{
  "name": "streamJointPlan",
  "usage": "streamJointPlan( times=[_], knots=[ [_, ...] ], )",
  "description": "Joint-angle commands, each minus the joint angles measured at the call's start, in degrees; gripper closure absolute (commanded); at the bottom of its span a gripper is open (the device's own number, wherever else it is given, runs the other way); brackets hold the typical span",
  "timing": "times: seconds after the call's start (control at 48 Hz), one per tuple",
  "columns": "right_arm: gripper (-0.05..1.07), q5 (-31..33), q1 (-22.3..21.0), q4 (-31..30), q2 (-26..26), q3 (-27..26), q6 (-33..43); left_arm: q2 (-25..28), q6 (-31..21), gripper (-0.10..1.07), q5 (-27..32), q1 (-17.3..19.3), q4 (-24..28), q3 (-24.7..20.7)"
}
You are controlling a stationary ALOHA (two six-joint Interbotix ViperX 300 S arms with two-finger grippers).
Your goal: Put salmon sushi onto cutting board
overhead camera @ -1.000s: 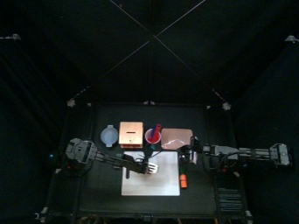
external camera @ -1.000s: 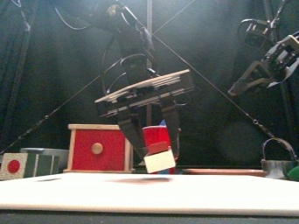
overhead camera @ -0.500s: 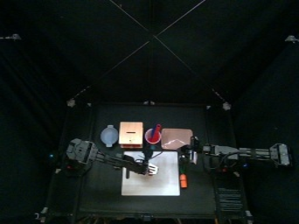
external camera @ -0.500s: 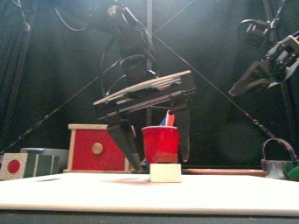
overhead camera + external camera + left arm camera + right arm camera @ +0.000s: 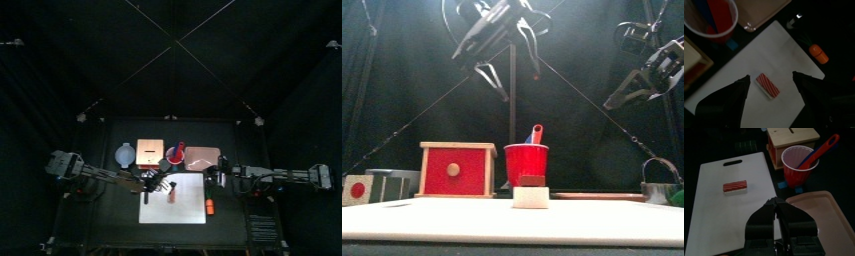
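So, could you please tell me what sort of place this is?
Probably a robot test pen staged as a toy kitchen: black curtains around a small table, with a cutting board, sushi and a red cup.

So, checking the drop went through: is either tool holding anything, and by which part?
Nothing is held. The salmon sushi lies alone on the cutting board; left tool open above, right tool shut, empty.

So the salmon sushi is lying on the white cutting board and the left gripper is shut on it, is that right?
Not quite. The salmon sushi does lie on the cutting board, but the left gripper is open and lifted clear of it, with nothing between its jaws. The left wrist view shows this, and the front view agrees.
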Motion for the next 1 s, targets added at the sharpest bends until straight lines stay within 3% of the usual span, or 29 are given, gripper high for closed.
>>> streamJointPlan(
  times=[0.0, 0.083, 0.25, 0.375, 0.625, 0.812, 0.979],
  knots=[
    [1.00, -0.18, -0.09, 0.00, 0.18, -1.05, 0.00, -4.75, 2.99, -0.01, -4.13, -1.76, 2.99, 3.69],
    [1.00, -0.18, -0.18, 0.18, 0.18, -0.70, 0.00, -7.73, 5.71, -0.01, -10.02, -2.99, 5.80, 8.61],
    [1.00, -0.18, -0.09, 0.70, 0.18, 0.35, 0.09, -12.74, 6.33, -0.01, -20.13, -3.16, 15.21, 17.58],
    [1.00, -0.18, -0.09, 2.64, 0.09, 1.05, 0.09, -15.47, 6.15, -0.01, -23.91, -2.64, 19.51, 20.83],
    [1.00, -0.18, -0.09, 3.52, -0.09, 0.53, 0.00, -20.65, 6.15, -0.01, -30.59, 1.05, 20.39, 26.10],
    [1.00, -0.26, 0.26, 3.25, -0.09, 0.26, 0.00, -22.59, 6.42, -0.01, -37.18, 5.36, 20.57, 29.88],
    [1.00, -0.18, 0.26, 3.25, -0.09, 0.09, 0.00, -23.12, 6.50, -0.01, -40.78, 6.86, 20.48, 31.11]
  ],
)
